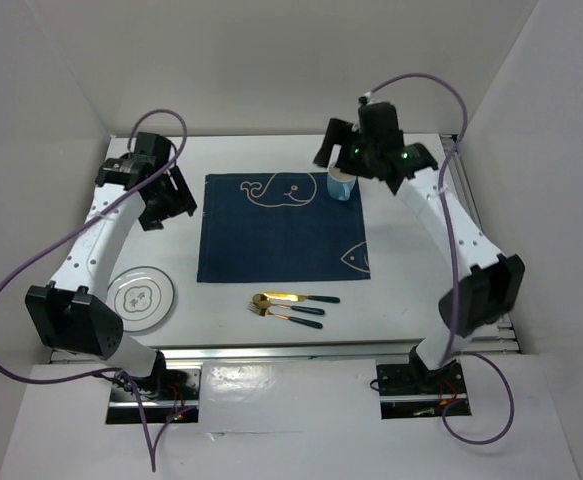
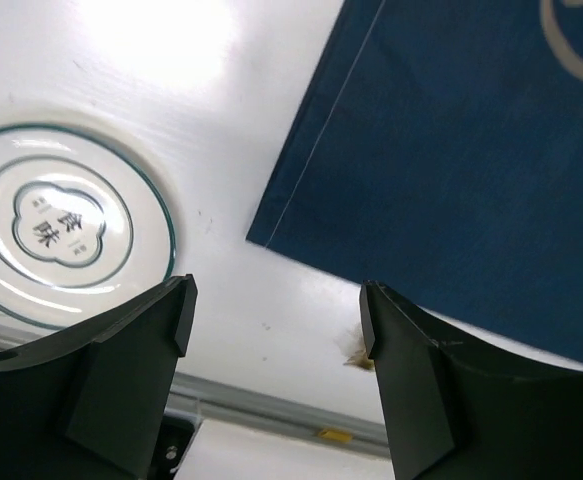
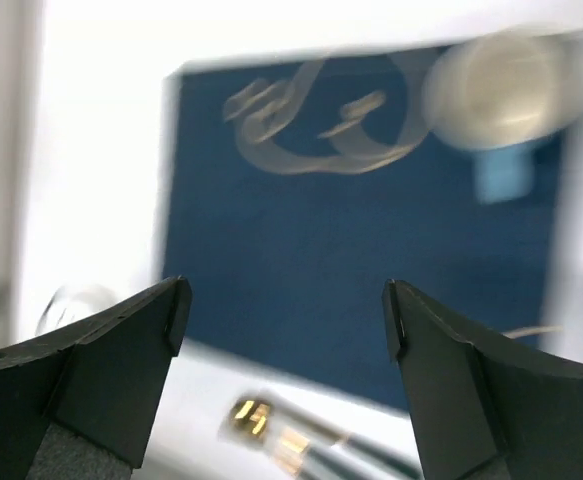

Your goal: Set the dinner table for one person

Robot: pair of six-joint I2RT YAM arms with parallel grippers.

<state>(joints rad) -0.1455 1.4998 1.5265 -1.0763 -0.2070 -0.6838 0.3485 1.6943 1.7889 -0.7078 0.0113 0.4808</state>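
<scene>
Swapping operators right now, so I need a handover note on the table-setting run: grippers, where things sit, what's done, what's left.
Left gripper: open, empty, above the dinner table between plate and placemat.
Right gripper: open, empty, up near the cup.
Placemat: flat at mid-table.
Cup: upright at the placemat's far right corner.
Plate: on bare table, near left, off the placemat.
Cutlery: lying together on bare table, just in front of the placemat.
Done: placemat and cup look placed.
Left: probably the plate onto the placemat, then the cutlery beside it.
</scene>
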